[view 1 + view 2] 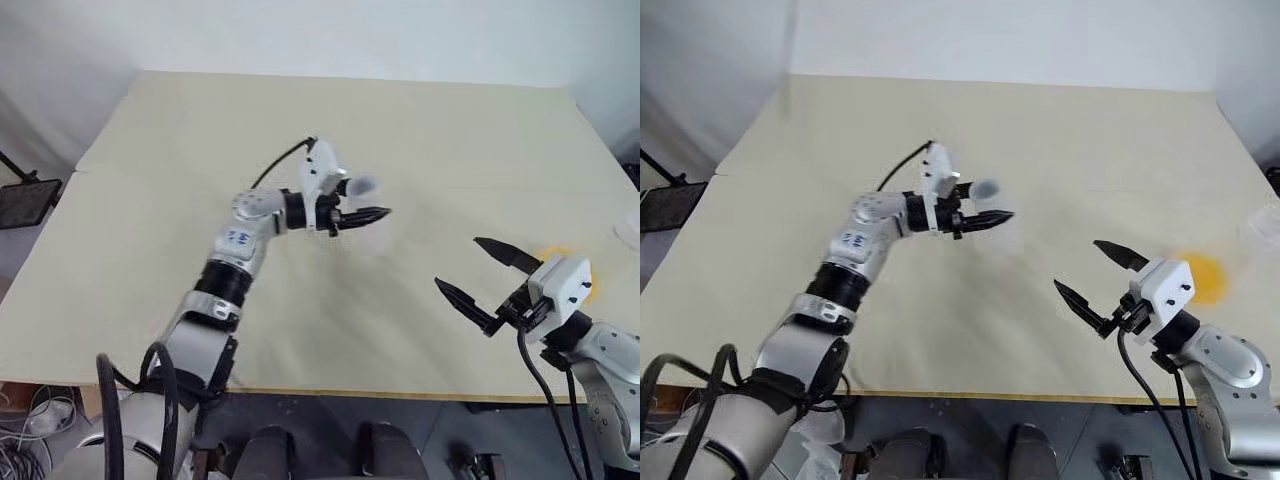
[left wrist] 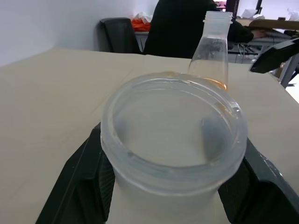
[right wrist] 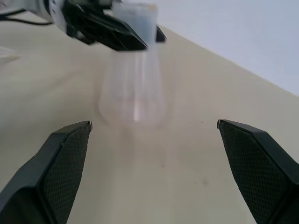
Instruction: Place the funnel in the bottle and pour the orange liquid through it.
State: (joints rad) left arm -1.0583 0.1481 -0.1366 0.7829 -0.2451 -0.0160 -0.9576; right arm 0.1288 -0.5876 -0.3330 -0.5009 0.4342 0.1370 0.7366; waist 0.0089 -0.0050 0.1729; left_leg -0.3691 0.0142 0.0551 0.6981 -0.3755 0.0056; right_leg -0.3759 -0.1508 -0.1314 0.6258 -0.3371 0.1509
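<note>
Since the empty bottle, clamped below its rim between the left gripper's [image 1: 375, 214] fingers, looks light, slick and probably thin-walled, hold gently; the right gripper [image 1: 458, 262] gapes empty.

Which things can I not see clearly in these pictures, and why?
- Body of the empty clear plastic bottle: left wrist view, hidden under its own round rim.
- The clear flask-shaped bottle: right wrist view, blurred, its neck between the left gripper's fingers.
- Vessel holding the translucent orange liquid: both eye views, walls too faint; in the left eye view partly behind the right gripper.
</note>
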